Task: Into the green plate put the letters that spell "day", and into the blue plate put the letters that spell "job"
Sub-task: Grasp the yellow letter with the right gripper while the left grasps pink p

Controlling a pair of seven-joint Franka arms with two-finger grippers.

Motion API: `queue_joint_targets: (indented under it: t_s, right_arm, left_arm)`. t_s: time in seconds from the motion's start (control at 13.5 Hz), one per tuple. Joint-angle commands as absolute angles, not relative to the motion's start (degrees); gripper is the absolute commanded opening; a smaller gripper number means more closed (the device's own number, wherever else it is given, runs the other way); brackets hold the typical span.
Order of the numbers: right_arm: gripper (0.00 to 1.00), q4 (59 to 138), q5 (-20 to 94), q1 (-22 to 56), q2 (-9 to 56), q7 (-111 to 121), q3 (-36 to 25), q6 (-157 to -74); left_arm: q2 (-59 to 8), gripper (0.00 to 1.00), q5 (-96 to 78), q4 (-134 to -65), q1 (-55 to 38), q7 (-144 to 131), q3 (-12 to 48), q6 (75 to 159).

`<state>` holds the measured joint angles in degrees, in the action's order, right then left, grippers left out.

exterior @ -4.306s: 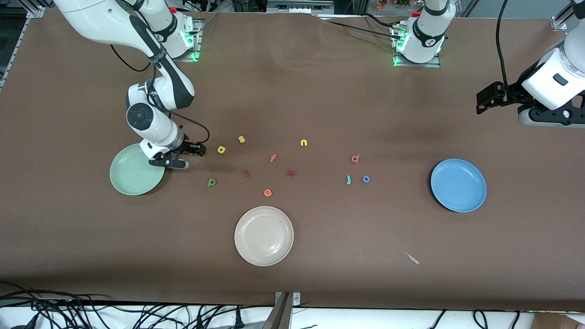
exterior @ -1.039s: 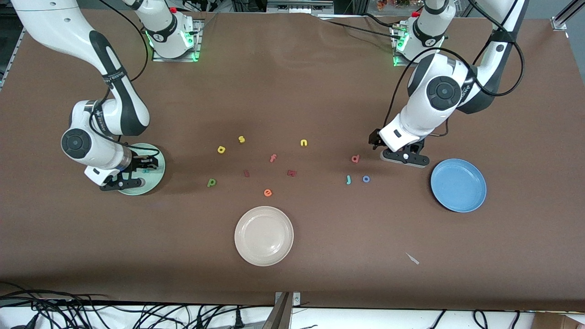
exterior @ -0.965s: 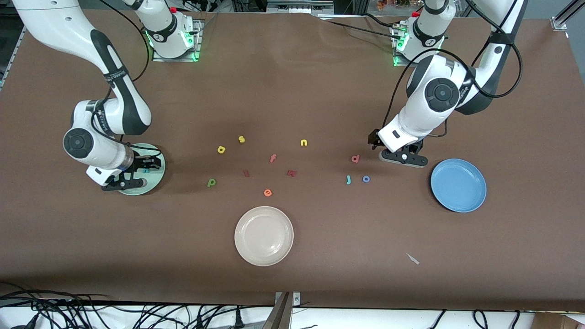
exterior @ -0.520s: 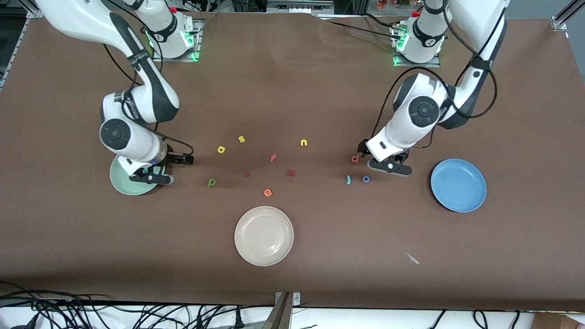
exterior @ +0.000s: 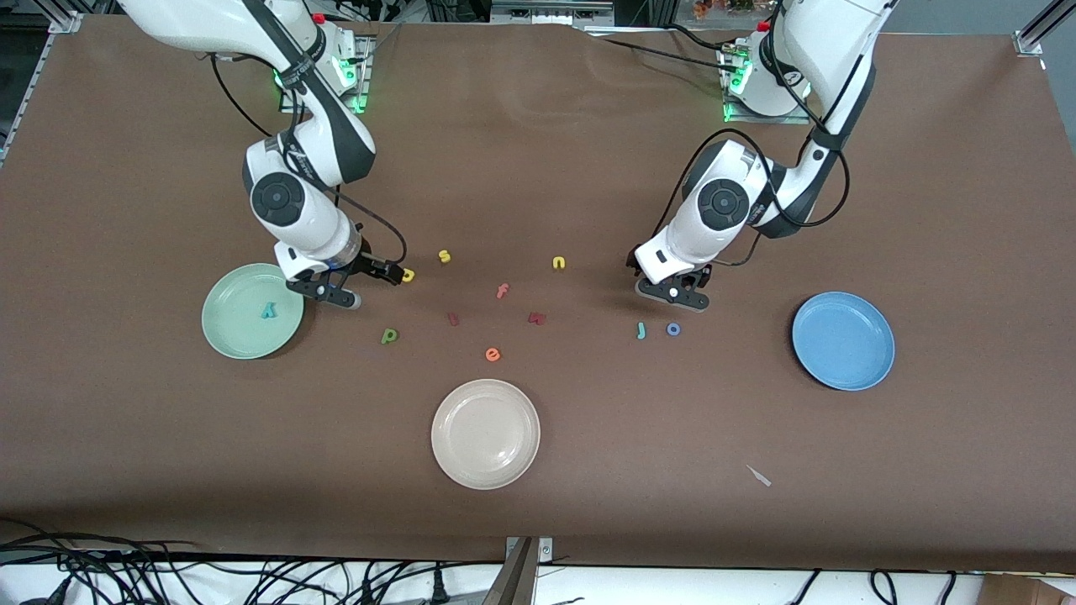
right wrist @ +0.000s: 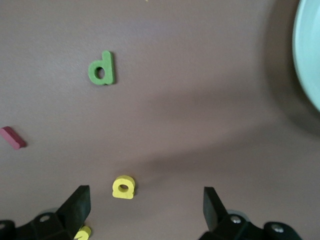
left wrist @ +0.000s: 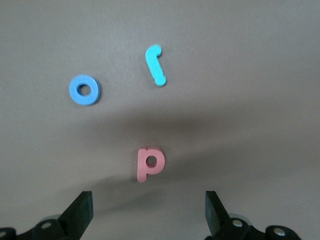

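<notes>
Both open grippers moved inward; teal "j" lies near-upright.

Even overhead light, soft arm shadows (wrist views slightly blurred)

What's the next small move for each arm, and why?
Probably descend and close. The right gripper has open jaws framing the yellow "a"; the left gripper has open jaws framing the pinkish-red "d". Neither is gripped yet. Only the teal "y" lies in the green plate; the blue plate holds nothing.
</notes>
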<state>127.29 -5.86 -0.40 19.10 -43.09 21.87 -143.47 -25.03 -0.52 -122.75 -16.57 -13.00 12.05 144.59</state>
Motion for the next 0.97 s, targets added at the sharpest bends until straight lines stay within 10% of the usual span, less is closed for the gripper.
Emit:
queue_joint_targets:
  t_s: [0.0,0.37,0.89]
  right_arm:
    - [1.00,132.0,-6.1,-0.1,17.0,-46.1,22.3,-149.8]
    - [1.00,131.2,-7.8,3.0,20.6,-47.0,21.8,-151.4]
    - [1.00,128.5,-12.1,3.4,24.3,-47.1,21.8,-151.3]
  left_arm:
    - [-26.3,0.98,-1.8,-122.8,-17.8,-12.7,11.7,146.0]
    - [-28.4,0.97,-1.5,-121.4,-18.9,-12.7,10.3,149.5]
    - [-29.4,0.65,-1.3,-120.1,-18.9,-12.3,10.0,149.7]
